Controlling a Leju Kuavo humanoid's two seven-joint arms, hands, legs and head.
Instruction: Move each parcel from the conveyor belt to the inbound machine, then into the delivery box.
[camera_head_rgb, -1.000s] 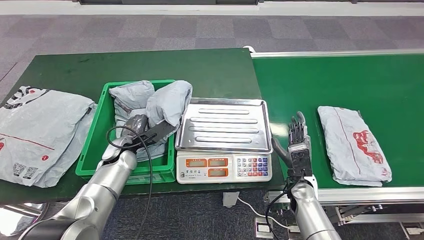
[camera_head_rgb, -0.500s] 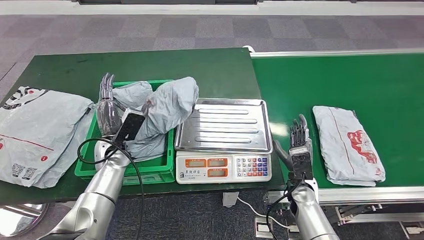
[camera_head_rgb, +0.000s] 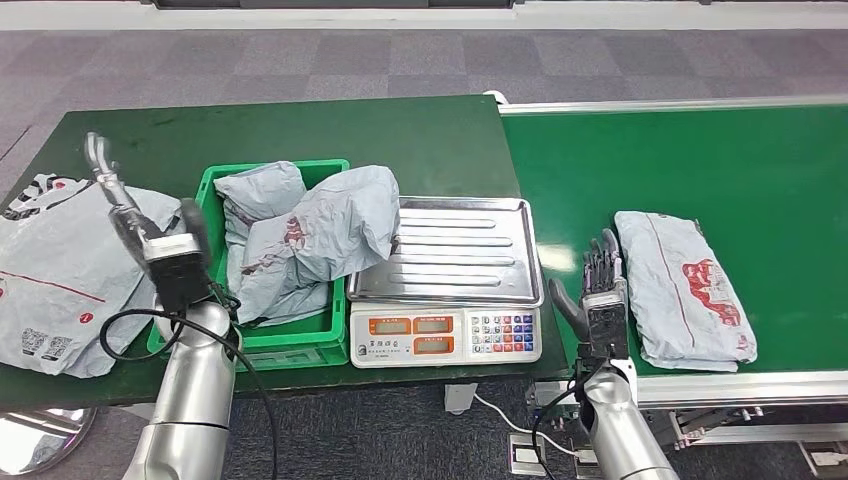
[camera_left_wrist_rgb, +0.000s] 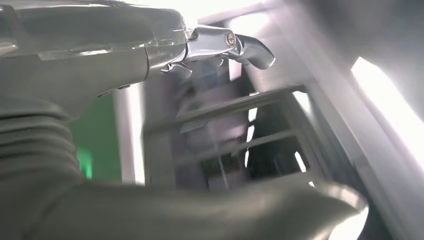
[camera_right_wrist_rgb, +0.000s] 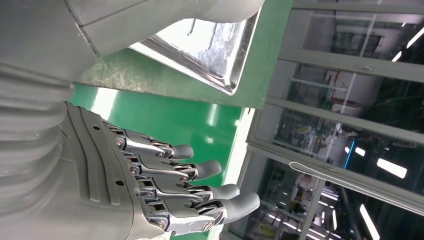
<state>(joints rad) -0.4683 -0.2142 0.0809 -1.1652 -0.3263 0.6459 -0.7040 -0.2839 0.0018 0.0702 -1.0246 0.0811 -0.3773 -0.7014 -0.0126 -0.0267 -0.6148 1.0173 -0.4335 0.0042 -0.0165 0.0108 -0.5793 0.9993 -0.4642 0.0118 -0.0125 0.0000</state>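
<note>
A grey parcel with red print (camera_head_rgb: 683, 288) lies on the green conveyor belt (camera_head_rgb: 700, 160), close to its near edge. My right hand (camera_head_rgb: 598, 285) stands upright just left of it, fingers straight and apart, holding nothing; the right wrist view shows those fingers (camera_right_wrist_rgb: 190, 185) spread. The scale's steel tray (camera_head_rgb: 452, 250) is bare except where a grey parcel (camera_head_rgb: 325, 235) leans out of the green delivery box (camera_head_rgb: 262, 340) onto its left edge. Another grey parcel (camera_head_rgb: 258, 190) lies in the box's far end. My left hand (camera_head_rgb: 135, 215) is raised left of the box, open and empty.
A large grey bag (camera_head_rgb: 60, 265) lies on the green table (camera_head_rgb: 300, 130) at the left, under my raised left hand. The scale's keypad and display (camera_head_rgb: 447, 335) face the table's near edge. A cable (camera_head_rgb: 255, 390) loops down from my left arm.
My left hand lifted and swung left over the bag. The belt parcel slid left toward my right hand, which barely moved.
</note>
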